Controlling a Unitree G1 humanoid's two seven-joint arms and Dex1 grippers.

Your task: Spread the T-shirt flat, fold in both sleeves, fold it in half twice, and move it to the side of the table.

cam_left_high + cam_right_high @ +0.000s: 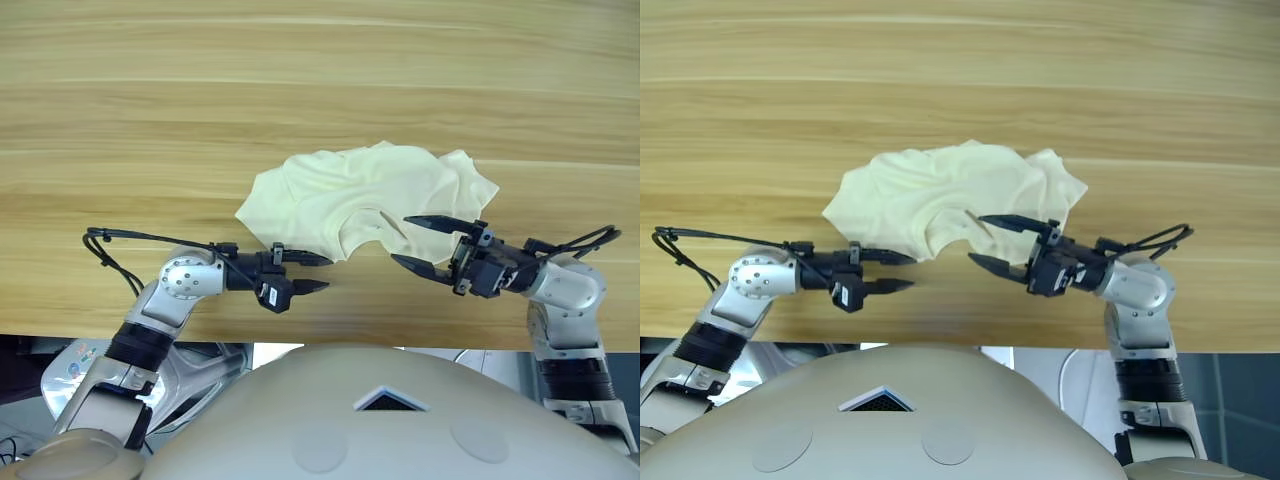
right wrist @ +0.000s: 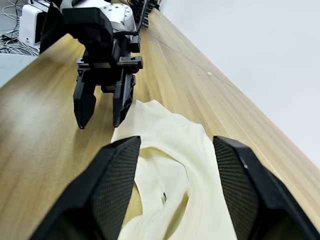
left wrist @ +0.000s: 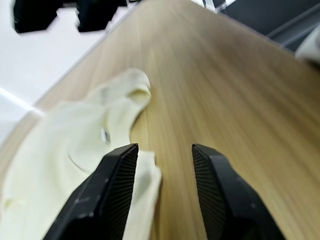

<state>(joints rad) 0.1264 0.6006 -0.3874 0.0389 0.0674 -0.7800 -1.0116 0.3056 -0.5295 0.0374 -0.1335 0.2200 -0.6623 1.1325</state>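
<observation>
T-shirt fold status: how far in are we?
Done: nothing yet. The T-shirt lies crumpled in a heap on the table, not spread, with no sleeve folded.
In hand: the left end effector and right end effector are both open at its near edge; neither is closed on cloth.
Left: spreading flat, both sleeve folds, two half folds, the move aside.

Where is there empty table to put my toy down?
Free: the wide bare table beyond the T-shirt, and the wood to its left and right. Crowded: the near edge, where both open jaws sit by the shirt.
</observation>
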